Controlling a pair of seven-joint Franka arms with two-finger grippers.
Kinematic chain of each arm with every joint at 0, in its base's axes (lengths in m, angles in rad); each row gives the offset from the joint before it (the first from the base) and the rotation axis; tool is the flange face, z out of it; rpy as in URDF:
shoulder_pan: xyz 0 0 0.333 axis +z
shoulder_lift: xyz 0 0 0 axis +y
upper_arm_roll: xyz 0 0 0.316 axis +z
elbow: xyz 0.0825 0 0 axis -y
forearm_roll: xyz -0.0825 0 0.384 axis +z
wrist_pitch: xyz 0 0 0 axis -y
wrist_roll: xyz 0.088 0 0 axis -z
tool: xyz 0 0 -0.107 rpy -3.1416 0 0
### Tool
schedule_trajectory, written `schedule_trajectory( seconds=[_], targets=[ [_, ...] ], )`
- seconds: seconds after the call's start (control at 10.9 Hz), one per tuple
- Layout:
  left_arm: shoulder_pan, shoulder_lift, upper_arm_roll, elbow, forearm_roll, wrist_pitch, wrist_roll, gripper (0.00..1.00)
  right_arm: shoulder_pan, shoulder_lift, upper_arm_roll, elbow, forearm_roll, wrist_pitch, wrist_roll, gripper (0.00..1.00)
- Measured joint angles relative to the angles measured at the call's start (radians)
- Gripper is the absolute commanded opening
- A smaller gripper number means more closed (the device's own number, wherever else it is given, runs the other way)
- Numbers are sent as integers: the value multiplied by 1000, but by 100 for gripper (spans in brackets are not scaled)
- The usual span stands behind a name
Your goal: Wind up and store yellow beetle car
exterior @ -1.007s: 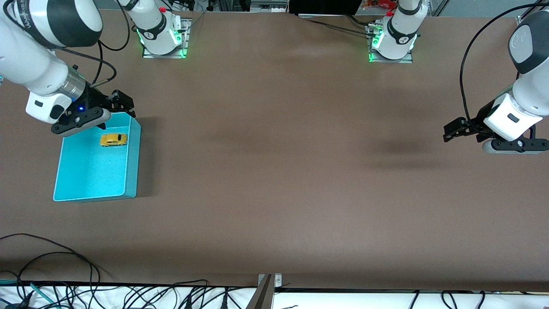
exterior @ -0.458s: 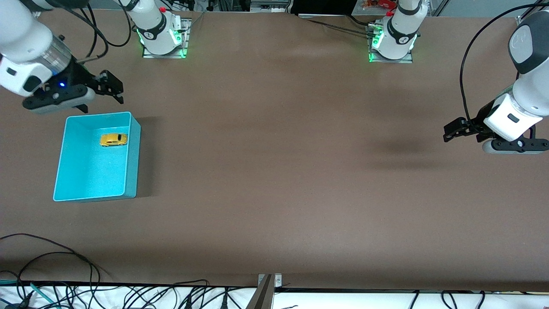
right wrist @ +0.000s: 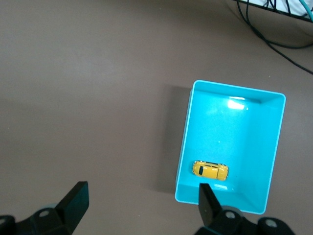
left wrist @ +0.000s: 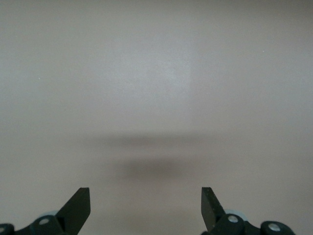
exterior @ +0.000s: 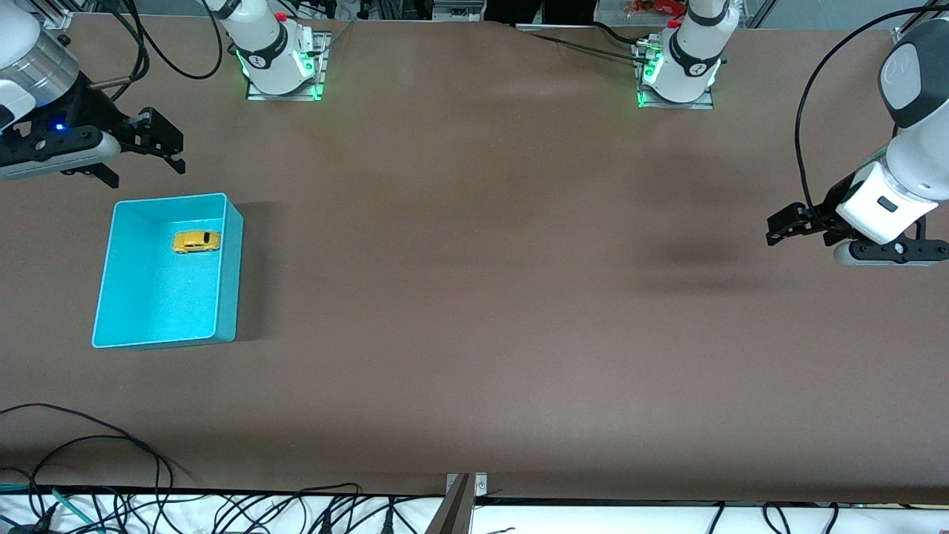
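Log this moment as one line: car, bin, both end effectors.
yellow beetle car: in turquoise bin | right end effector: open, empty, over table beside bin | left end effector: open, empty, waiting

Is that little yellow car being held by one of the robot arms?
No, the yellow beetle car lies alone inside the turquoise bin, with neither end effector touching it.

The yellow beetle car (exterior: 196,242) sits in the bin (exterior: 226,297) (toward the right arm's end of the table).

arms: white shells, dark joints | bases: green lights | end effectors: black | cables: black
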Motion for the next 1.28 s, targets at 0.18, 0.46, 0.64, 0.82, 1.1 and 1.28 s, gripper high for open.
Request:
schedule_trajectory(
  seconds=[0.18,0.46,0.64,0.82,1.1,1.28],
  targets=[
    [0,0,0,0,0,0,0,100,-24,1,8,1,-2,-17,9,100],
    [0,0,0,0,0,0,0,100,-82,3,32,2,-3,-18,9,100],
    [0,0,0,0,0,0,0,100,-83,10,38,28,-4,-19,9,100],
    [0,0,0,0,0,0,0,100,-83,21,41,48,-4,-24,9,100],
    [0,0,0,0,0,0,0,100,-84,37,41,55,-5,-24,9,100],
    [0,0,0,0,0,0,0,100,-87,37,39,65,-5,-26,9,100]
  ],
)
